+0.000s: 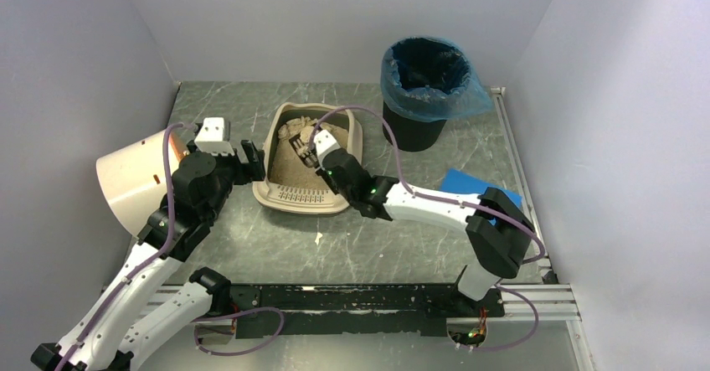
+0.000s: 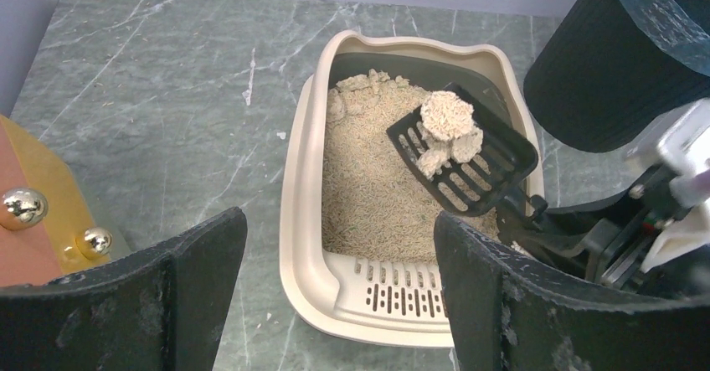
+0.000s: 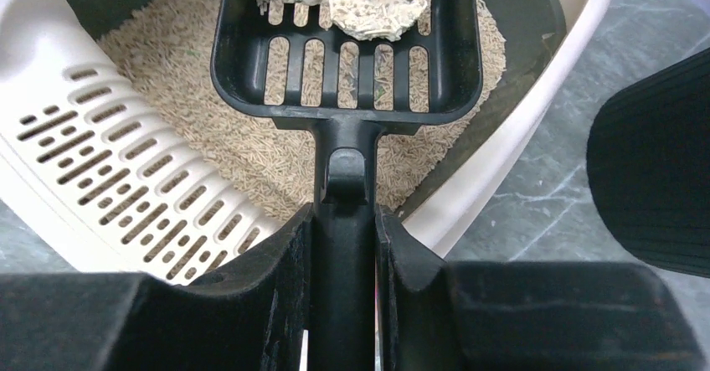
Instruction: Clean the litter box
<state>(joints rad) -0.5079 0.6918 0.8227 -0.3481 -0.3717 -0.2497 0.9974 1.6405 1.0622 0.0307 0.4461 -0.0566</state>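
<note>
Top external: litter box (image 1: pixel 301 195) mid-table (image 1: pixel 251 254), left of black bin (image 1: pixel 414 132). Above its litter, slotted scoop (image 2: pixel 490 157) bearing pale clumps (image 2: pixel 448 120), handle clamped by right gripper (image 3: pixel 343 229). Left gripper (image 1: pixel 251 162) spread wide, empty, just beside left rim.

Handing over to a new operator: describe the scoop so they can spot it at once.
Find the beige litter box left of the black bin. Above its litter, the right hand grips a black handle that widens into the scoop. It is the only black slotted thing there, carrying pale clumps.
</note>
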